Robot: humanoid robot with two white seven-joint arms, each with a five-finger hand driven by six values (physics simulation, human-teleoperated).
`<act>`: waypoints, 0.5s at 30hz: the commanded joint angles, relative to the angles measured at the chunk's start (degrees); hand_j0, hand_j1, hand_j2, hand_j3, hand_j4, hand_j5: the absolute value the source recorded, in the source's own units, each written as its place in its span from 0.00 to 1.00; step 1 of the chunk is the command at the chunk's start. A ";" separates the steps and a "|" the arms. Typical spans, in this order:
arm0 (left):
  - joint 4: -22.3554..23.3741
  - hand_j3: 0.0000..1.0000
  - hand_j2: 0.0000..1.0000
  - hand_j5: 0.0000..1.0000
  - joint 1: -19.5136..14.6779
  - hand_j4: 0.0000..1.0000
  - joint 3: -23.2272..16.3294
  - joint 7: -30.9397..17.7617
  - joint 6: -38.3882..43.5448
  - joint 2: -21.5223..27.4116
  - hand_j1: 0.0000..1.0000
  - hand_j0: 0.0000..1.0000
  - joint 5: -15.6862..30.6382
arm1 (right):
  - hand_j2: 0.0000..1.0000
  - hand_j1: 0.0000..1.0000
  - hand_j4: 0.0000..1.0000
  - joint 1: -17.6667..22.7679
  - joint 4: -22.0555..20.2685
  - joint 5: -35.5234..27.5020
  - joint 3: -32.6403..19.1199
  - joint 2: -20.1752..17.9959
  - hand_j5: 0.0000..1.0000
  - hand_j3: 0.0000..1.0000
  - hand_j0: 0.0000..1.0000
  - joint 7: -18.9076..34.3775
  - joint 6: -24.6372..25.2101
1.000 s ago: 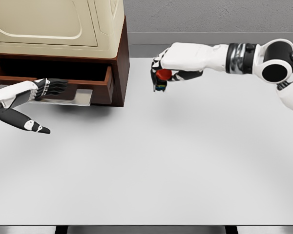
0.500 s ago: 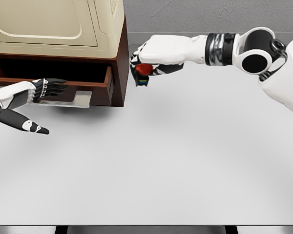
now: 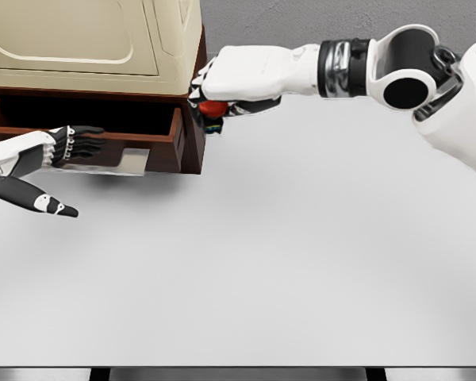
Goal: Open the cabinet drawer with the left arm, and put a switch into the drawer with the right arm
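Note:
The brown cabinet [image 3: 192, 95] stands at the back left with its drawer [image 3: 103, 136] pulled out. My left hand [image 3: 71, 151] rests at the drawer's front by the metal handle [image 3: 127, 163], fingers relaxed, thumb stretched out below. The switch [image 3: 213, 113], red-topped with a dark base, hangs in my right hand [image 3: 210, 99], which is shut on it. That hand sits at the cabinet's right front corner, just right of the drawer opening and above the table.
A cream appliance [image 3: 95, 40] sits on top of the cabinet. The white table [image 3: 285, 254] stretches out in front and to the right. A grey wall [image 3: 317, 24] runs behind.
My right hand has carried the switch leftward, from mid-table to the cabinet's right corner. The left hand has stayed at the drawer front, drifting only slightly.

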 commanded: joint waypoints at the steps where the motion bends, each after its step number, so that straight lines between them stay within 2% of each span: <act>1: 1.62 1.00 1.00 1.00 0.09 1.00 -0.70 0.29 1.05 0.40 1.00 1.00 -5.55 | 0.48 0.48 0.48 -0.09 -0.14 -0.21 0.68 0.65 0.48 0.48 0.48 -0.02 0.77; 8: 1.54 1.00 1.00 1.00 0.71 1.00 -0.61 0.38 1.05 0.40 1.00 1.00 -5.64 | 0.48 0.48 0.48 -2.29 0.03 -0.21 3.05 4.08 0.48 0.48 0.48 -0.02 4.38; 15: 1.54 0.95 0.95 0.95 0.71 0.95 -0.44 0.38 0.97 0.31 0.95 0.95 -5.64 | 0.48 0.48 0.48 -3.34 0.47 -0.21 3.40 5.93 0.48 0.48 0.48 -0.02 6.22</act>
